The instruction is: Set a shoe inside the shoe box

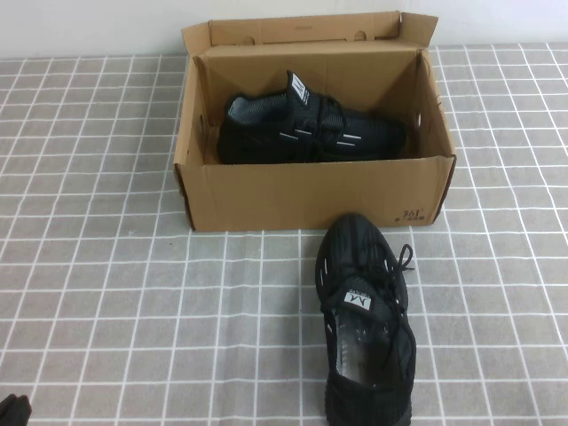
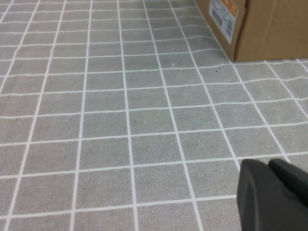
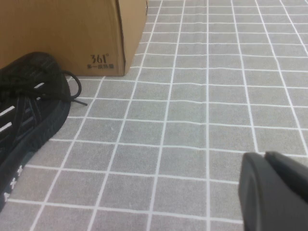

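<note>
Black shoe [image 3: 29, 120] lies near closed right gripper [image 3: 269, 187]; left gripper [image 2: 269, 195] closed.

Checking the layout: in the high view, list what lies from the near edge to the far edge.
Left gripper at the near left corner, shut → shoe → shoe box front wall → second sneaker inside it → box's back flap. Right gripper out of this view.

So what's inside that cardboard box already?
One black sneaker lies inside the shoe box, its striped white tab upright. The front wall hides its sole and the box floor. The other shoe sits outside, in front.
</note>
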Controlling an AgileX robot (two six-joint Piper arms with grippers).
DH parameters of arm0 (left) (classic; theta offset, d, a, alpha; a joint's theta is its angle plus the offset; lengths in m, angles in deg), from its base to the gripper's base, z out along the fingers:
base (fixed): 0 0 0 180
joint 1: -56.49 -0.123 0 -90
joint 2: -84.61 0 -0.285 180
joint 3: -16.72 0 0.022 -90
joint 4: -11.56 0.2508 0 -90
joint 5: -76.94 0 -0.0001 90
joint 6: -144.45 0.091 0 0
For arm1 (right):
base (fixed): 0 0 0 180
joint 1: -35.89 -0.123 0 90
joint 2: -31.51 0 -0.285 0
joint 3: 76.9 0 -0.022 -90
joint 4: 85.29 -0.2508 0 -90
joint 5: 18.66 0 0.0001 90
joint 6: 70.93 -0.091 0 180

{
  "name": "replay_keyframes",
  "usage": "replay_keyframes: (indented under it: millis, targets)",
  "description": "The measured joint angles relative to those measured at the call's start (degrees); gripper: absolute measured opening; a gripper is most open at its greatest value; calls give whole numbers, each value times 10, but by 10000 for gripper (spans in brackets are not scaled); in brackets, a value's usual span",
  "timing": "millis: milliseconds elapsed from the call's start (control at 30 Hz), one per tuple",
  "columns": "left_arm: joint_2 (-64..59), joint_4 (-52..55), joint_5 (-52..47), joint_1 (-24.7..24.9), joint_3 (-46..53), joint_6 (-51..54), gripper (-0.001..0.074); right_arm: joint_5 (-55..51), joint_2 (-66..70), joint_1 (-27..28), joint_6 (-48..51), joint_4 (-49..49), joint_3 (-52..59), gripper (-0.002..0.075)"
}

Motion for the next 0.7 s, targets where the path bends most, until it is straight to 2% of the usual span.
replay_keyframes:
  millis: [700]
  targets:
    - [0,0,0,0,0,0,-1,10,0,0,0,-4,0,-16]
